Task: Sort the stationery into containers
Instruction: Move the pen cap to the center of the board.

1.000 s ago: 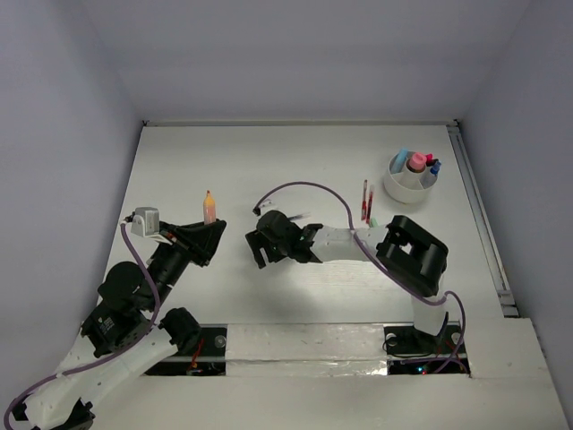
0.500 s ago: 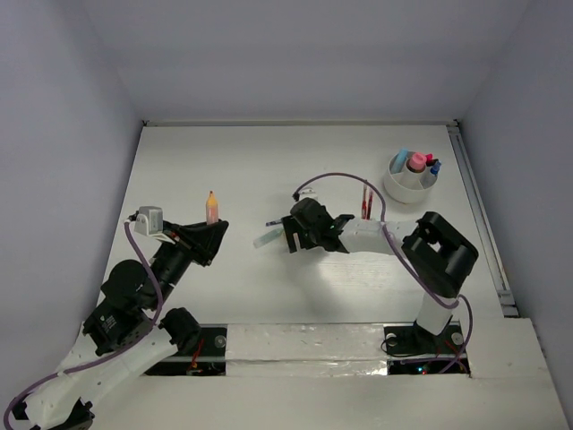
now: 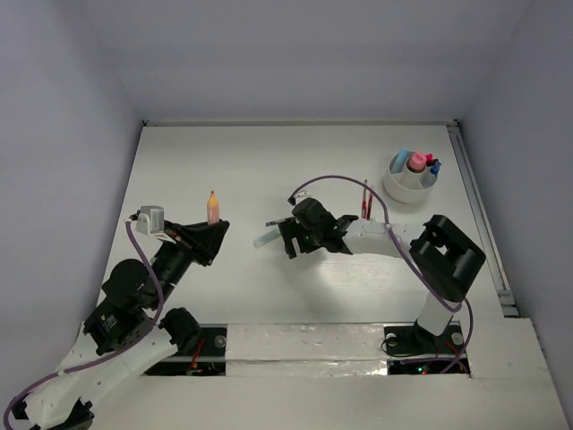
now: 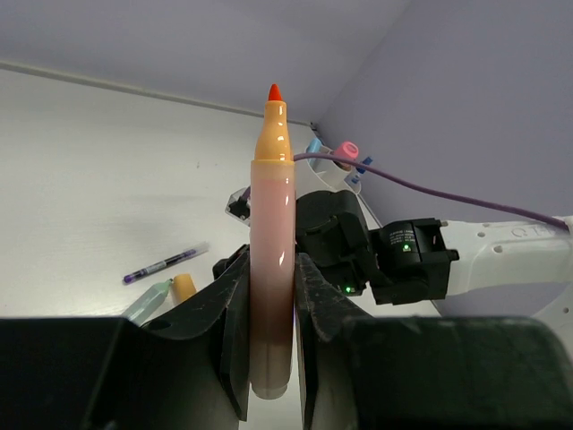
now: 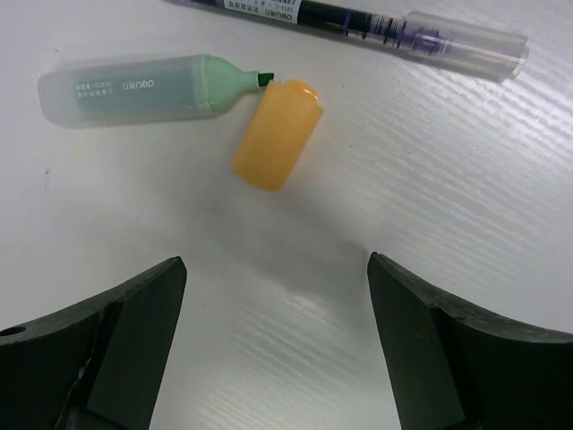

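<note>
A: Where's the orange marker (image 4: 271,224)?

B: Upright in the left gripper (image 4: 271,305), lifted off the table (image 3: 224,161) on the left side. The jaws are clamped on the lower part of its barrel. Its cap is off and the red tip points up.

A: And the cap?

B: An orange cap (image 5: 277,134) lies on its side near the middle of the table. A pale-green highlighter (image 5: 143,87) lies just to the left of it, with its nib right at the cap's upper edge. I can't tell if they touch. A purple pen (image 5: 358,22) with a clear cap lies just beyond them both.

A: What is the right gripper (image 5: 277,349) doing?

B: It hangs just above the table on the near side of the cap, holding nothing. Its jaws stand wide apart. The two dark fingers (image 5: 116,340) frame bare tabletop, and the cap sits beyond the gap between them.

A: Is anything sorted?

B: At the far right stands a white cup (image 3: 407,190). A pink marker (image 3: 416,162), a pale-blue one (image 3: 400,159) and a darker blue one (image 3: 435,167) stick out of it. Thin red pens (image 3: 365,199) lie on the table just left of the cup, well apart from the right gripper.
</note>
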### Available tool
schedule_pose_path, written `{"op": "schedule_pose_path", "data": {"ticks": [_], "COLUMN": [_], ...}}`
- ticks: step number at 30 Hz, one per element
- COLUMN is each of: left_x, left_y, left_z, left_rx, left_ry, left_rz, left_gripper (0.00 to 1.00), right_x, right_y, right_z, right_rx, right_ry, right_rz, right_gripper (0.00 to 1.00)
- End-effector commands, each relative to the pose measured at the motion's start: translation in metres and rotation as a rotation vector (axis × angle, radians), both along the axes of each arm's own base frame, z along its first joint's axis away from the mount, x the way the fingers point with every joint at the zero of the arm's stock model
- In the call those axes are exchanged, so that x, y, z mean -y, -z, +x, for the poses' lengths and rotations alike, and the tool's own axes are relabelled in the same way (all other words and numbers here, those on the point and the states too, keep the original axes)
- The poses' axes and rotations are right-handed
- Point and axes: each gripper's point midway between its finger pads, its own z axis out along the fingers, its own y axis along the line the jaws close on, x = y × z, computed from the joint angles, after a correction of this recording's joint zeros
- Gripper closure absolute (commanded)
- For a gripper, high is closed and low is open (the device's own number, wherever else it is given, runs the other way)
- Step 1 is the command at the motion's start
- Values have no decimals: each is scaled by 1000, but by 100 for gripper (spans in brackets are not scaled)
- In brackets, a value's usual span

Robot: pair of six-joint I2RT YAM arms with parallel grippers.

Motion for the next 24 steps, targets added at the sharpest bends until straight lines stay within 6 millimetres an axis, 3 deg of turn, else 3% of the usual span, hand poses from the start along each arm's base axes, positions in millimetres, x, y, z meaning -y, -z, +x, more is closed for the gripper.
{"op": "schedule_pose_path", "data": {"ticks": [1, 6, 10, 13, 14, 16, 17, 20, 23, 24], "left_x": [4, 2, 0, 1, 2, 2, 2, 2, 2, 2], "left_y": [-9, -9, -10, -11, -10, -9, -9, -10, -9, -10], "left_z": [1, 1, 0, 0, 0, 0, 0, 0, 0, 0], "left_rx": [30, 31, 36, 38, 37, 34, 35, 37, 34, 36], "left_ry": [11, 7, 4, 7, 8, 8, 10, 7, 9, 10], "left_rz": [-19, -17, -22, -20, -16, -13, -14, -16, -15, -17], "left_gripper": [100, 100, 100, 100, 100, 100, 100, 100, 100, 100], "right_x": [-10, 0, -5, -15, -17, -24, -40, -53, -59, -62], "right_y": [-38, -39, -36, -35, -37, -43, -51, -57, -56, -57], "right_z": [21, 31, 31, 26, 25, 22, 17, 5, 10, 12], "right_rx": [134, 158, 127, 88, 81, 74, 74, 57, 69, 78], "right_ry": [-72, -148, -128, -112, -108, -107, -158, -228, -239, -248], "right_rz": [-26, -187, -172, -110, -93, -36, 50, 133, 136, 135], "right_gripper": [13, 20, 29, 53, 69, 78, 79, 76, 55, 54]}}
